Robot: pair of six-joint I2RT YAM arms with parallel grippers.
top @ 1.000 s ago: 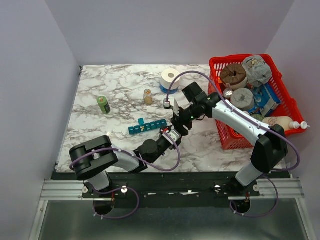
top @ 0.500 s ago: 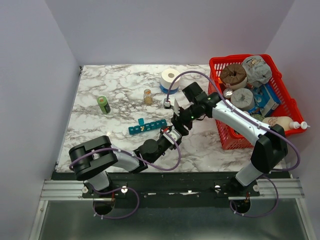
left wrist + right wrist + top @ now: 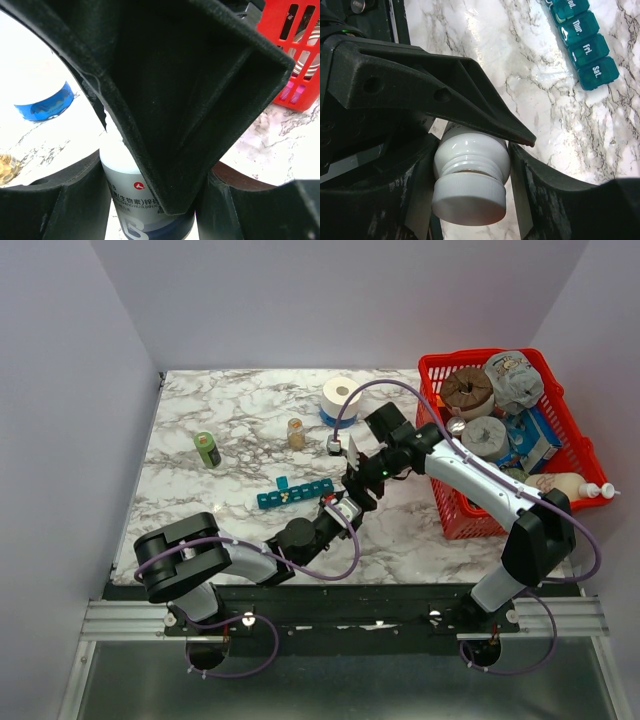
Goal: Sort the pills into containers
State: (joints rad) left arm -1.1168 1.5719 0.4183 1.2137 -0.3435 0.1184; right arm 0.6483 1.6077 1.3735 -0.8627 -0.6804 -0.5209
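The left end effector [image 3: 338,508] is clamping the body of a white bottle [image 3: 470,155] and the right end effector [image 3: 470,190] is open around its ribbed cap [image 3: 467,202], fingers on both sides, with bare thread showing beside the cap. No pills are showing loose (they are probably sitting inside the bottle). Being tiny, hard and light, they are likely to roll and resist pinching, so tipping them from the bottle seems wiser than picking. The organizer [image 3: 582,45] is lying flat on the bench [image 3: 545,115], near both end effectors but touching neither. It looks like light, stiff, smooth plastic, liable to skid if nudged, and is best steadied at its long edges.
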